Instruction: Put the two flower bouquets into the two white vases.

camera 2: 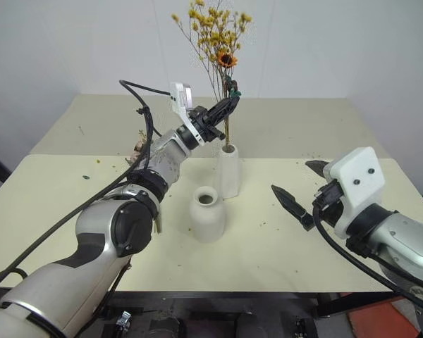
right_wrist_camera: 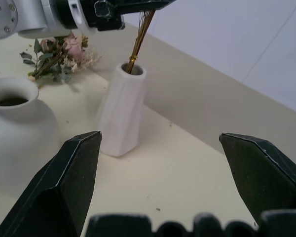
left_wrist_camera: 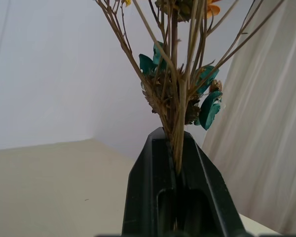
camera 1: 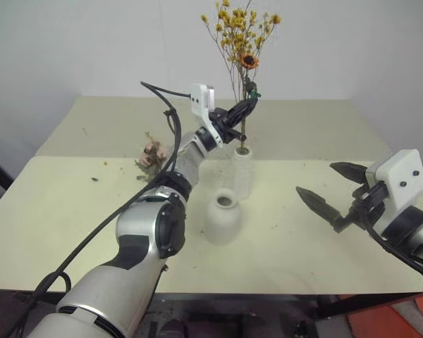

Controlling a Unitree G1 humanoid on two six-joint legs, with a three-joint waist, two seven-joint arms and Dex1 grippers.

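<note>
Now the yellow bouquet's (camera 1: 241,42) stems stand in the tall vase (camera 1: 242,172); round vase (camera 1: 223,217) empty.

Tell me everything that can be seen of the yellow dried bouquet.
The yellow dried bouquet is a loose spray of tiny yellow-orange blooms with one small sunflower, on thin brownish stems with a few teal leaves at the binding. It stands nearly upright. The left hand is shut on the stems below the binding, and the stem ends already sit inside the mouth of the tall white vase on the cream table.
</note>
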